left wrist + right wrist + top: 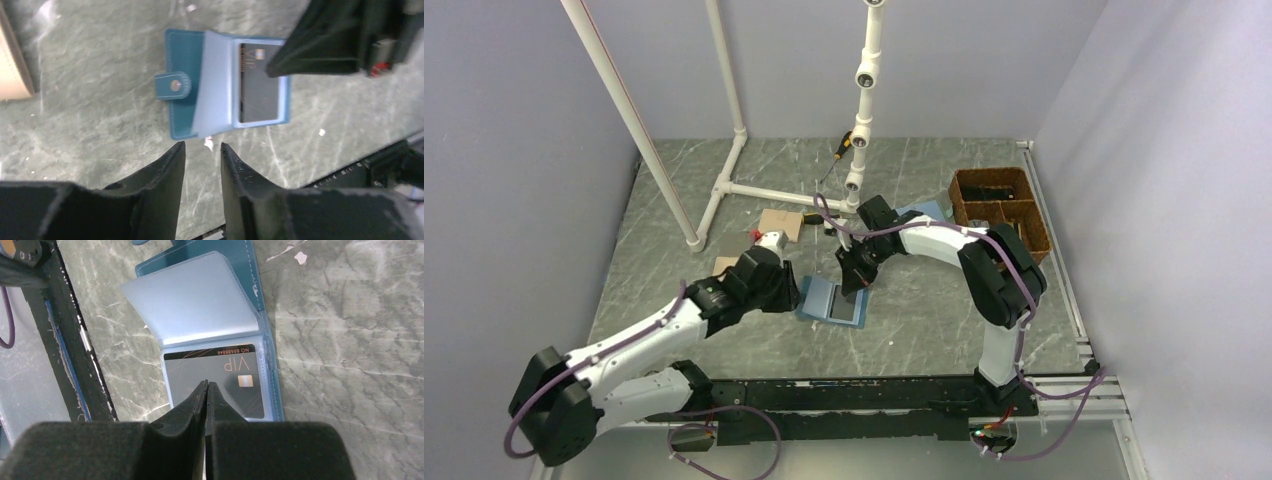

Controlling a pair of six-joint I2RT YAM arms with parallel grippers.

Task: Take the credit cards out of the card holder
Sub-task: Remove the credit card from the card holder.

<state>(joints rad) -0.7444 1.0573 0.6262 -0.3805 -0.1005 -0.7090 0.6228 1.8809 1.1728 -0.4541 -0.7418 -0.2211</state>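
While the card holder (832, 300) is lying open and flat on the grey marbled table (924, 330), between our two arms, we are holding both grippers close to it. We are keeping our right gripper (206, 386) over the half nearer the right arm, its two fingers pressed together with no gap showing at the tips, and nothing is showing between them. The tips are pointing at a dark credit card (220, 375), which is lying face up in the clear pocket of that half, showing "VIP", a row of digits and a small gold chip. Whether the tips are touching the card or hanging just above it, we cannot tell. In the left wrist view the same fingers are crossing over one corner of the card.

A translucent pale-blue sleeve (195, 300) is rising from the fold and tilting over the other half, covering part of its dark teal surface. A snap tab (172, 86) is lying across the outer edge of that teal half.

We are holding our left gripper (202, 147) just beside the holder's near edge, apart from it — its fingers are parted by a narrow gap, gripping nothing, with bare table showing between them.

A tan block (12, 65) is sitting at the edge of the left wrist view, well apart from the holder. Farther back, a brown basket (999, 205) is standing at the right side of the table and a white pipe frame (724, 185) is resting on the left.
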